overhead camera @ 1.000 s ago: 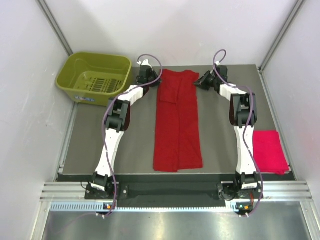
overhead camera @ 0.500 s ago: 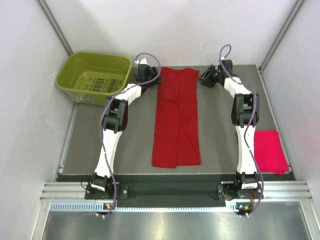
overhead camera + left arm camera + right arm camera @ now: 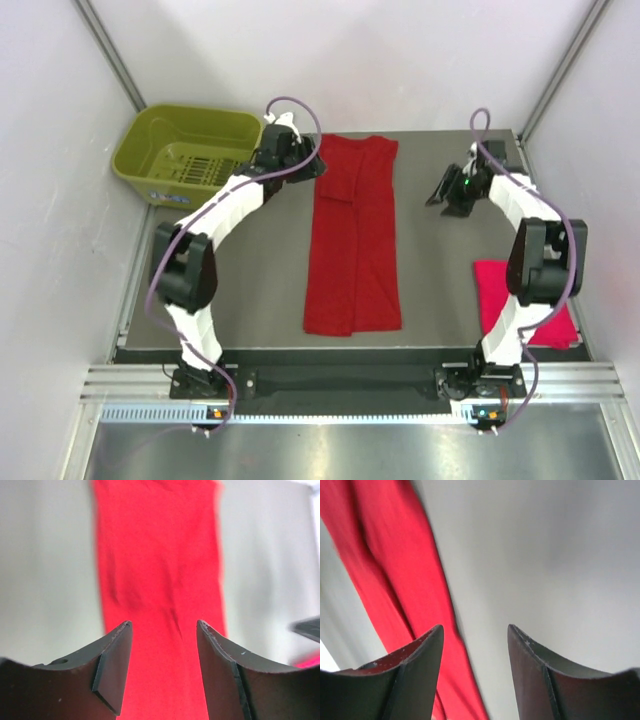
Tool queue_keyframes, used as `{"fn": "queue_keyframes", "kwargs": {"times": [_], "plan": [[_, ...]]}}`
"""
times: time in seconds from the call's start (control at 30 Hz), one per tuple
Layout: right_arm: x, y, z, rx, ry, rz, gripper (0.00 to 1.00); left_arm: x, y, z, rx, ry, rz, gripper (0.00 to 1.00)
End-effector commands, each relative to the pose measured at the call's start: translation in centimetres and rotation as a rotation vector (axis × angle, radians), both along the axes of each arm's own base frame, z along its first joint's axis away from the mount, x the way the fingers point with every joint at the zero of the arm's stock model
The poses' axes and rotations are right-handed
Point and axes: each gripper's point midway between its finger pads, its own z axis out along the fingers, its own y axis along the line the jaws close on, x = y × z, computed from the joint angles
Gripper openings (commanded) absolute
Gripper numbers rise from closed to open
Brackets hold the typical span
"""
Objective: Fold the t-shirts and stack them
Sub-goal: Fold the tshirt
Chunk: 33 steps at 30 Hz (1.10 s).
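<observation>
Deep red t-shirt (image 3: 355, 240) in play: to its left, at the far edge of the table (image 3: 250, 280), the left gripper (image 3: 163, 625) hangs by the collar end, jaws spread and empty, while the shirt lies mid-table as a long narrow strip running far edge to near. Further right, the right gripper (image 3: 475, 627) hovers equally spread and empty, and the pinkish t-shirt (image 3: 492, 300) lies folded by the right near corner. Lengthwise folding looks done; next, I'd say, both claws pinch one end and carry it over.
</observation>
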Motion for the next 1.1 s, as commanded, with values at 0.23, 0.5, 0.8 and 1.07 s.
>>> {"fn": "queue_keyframes", "kwargs": {"times": [0.23,0.5,0.8,1.07], "plan": [[-19.2,7.9,-3.2,0.105,0.088,0.306,0.54,-21.4,1.4,-4.9,-0.006,0.324,-0.111,0.61],[-27.0,11.2,-7.3,0.189,0.179,0.383,0.54,-29.6,3.0,-10.7,-0.124,0.592,-0.069,0.61],[-29.0,11.5,-8.8,0.212,0.214,0.379,0.49,-33.1,3.3,-13.8,-0.138,0.751,-0.079,0.55],[-29.7,11.4,-9.2,0.214,0.216,0.376,0.45,-35.1,3.6,-14.8,-0.111,0.812,-0.107,0.46]]}}
